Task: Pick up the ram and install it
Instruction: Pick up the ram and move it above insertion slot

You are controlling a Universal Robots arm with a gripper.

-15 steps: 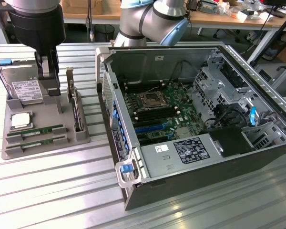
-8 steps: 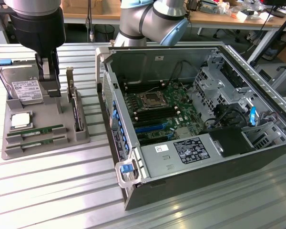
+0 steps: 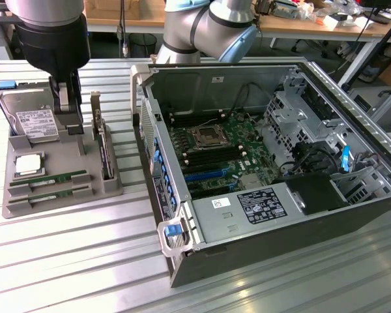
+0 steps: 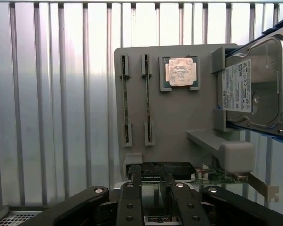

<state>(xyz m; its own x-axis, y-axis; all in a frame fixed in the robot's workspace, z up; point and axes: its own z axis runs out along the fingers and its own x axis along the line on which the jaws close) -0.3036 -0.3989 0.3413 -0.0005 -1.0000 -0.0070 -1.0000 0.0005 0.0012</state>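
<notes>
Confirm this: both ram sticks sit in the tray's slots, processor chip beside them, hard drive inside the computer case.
Wrong on the hard drive: the exterior view shows it on the gray tray, not inside the computer case. The ram sticks and the processor chip are as you say.

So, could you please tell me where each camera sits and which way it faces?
Exterior view: off the arm, high up, looking down on the table, tray and open case; the arm and tool show above the tray.
Wrist view: on the wrist, looking down past the tool at the tray.
Both share the tool, tray, two ram sticks, CPU and hard drive.
</notes>
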